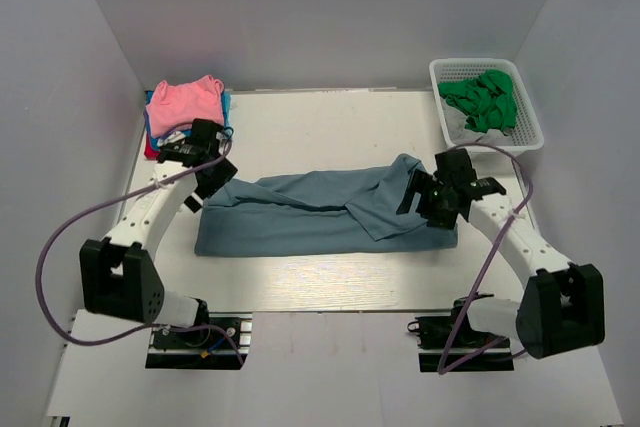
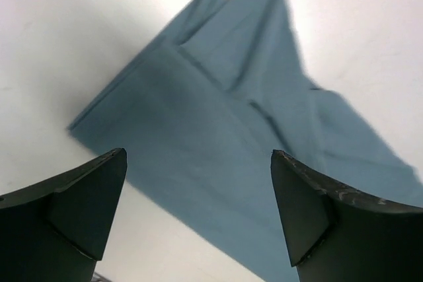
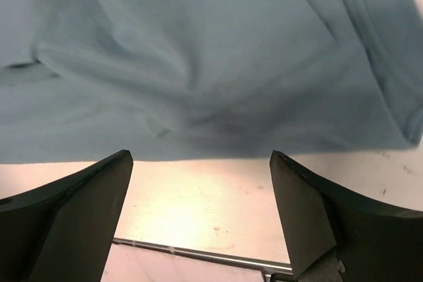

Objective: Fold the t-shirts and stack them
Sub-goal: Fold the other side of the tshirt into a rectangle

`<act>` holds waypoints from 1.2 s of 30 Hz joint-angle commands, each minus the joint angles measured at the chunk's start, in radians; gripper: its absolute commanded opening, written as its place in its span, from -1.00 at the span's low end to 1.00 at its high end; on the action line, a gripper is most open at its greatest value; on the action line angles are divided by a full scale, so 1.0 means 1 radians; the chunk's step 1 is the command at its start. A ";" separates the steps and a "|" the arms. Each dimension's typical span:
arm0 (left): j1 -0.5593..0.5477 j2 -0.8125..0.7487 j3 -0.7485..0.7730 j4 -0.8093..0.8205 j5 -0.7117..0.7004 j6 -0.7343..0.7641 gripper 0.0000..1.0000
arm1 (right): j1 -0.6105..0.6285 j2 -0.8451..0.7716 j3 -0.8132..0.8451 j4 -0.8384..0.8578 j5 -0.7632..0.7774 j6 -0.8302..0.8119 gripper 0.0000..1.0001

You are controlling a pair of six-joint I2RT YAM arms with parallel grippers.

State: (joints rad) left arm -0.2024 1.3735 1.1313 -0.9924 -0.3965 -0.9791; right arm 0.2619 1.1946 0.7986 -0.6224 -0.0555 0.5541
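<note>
A slate-blue t-shirt (image 1: 320, 213) lies folded into a long band across the middle of the table. My left gripper (image 1: 208, 179) hovers open and empty over its left end; the left wrist view shows the cloth (image 2: 225, 130) between and beyond the fingers. My right gripper (image 1: 437, 203) hovers open and empty over its right end, near the front edge of the cloth (image 3: 198, 77). A stack of folded shirts with a pink one (image 1: 186, 102) on top sits at the back left; bright blue and red edges show under it.
A white mesh basket (image 1: 530, 127) at the back right holds green cloth (image 1: 482, 100). The table's front metal edge (image 3: 198, 255) shows in the right wrist view. White walls enclose the table on three sides.
</note>
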 commanded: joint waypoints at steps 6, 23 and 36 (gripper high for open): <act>0.008 0.295 0.290 0.144 0.116 0.108 1.00 | 0.005 0.186 0.241 0.269 -0.015 -0.077 0.81; -0.031 0.571 0.407 0.192 0.340 0.261 1.00 | -0.018 0.353 0.228 0.128 0.099 -0.272 0.73; -0.031 0.780 0.637 -0.170 0.269 0.160 0.63 | -0.015 0.341 0.214 0.190 0.009 -0.276 0.79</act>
State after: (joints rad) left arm -0.2329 2.1616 1.7550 -1.0931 -0.1410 -0.8028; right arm 0.2489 1.5673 1.0260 -0.4614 -0.0277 0.2874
